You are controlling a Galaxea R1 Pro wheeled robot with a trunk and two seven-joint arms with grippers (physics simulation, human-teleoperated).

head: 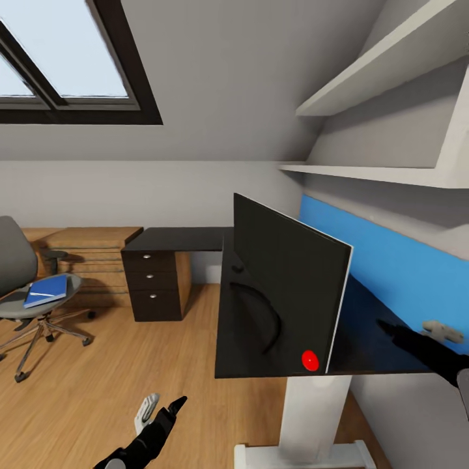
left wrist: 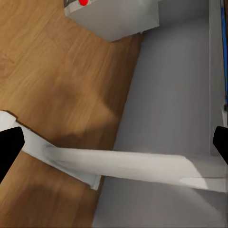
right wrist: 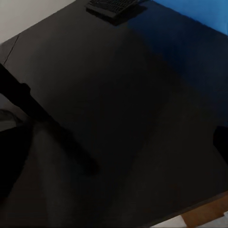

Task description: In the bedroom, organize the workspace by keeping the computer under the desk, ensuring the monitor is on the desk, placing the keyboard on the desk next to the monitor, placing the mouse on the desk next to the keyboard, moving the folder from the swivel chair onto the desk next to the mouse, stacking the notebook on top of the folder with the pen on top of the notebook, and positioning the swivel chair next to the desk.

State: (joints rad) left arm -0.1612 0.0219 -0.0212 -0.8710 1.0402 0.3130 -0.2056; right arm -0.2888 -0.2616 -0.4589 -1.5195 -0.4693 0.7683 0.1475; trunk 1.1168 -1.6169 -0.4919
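Monitor, head view: you see it standing on the desk near the front edge, its curved arc stand on the black top and the red dot at a lower corner. Judge it broad, thin, rigid and top-heavy; take it by the side edges or low at the stand, never by the screen face. The folder lies flat on the seat of the swivel chair, well apart from the desk; it looks light, stiff and slick, so pinch it at an overhanging edge. Your left gripper hangs low over the wood floor with its fingers spread and empty. Your right gripper reaches over the desk's right end near the blue back panel, also empty, fingers apart.

Left wrist view: you look down on the floor, the white desk foot and, at the frame edge, what is probably the computer, pale-sided with a red dot, beside the desk leg. The dark fingertips stand wide apart.

Right wrist view: the keyboard rests on the desk top toward the back panel; it is slim and rigid, so grasp it across its short width.
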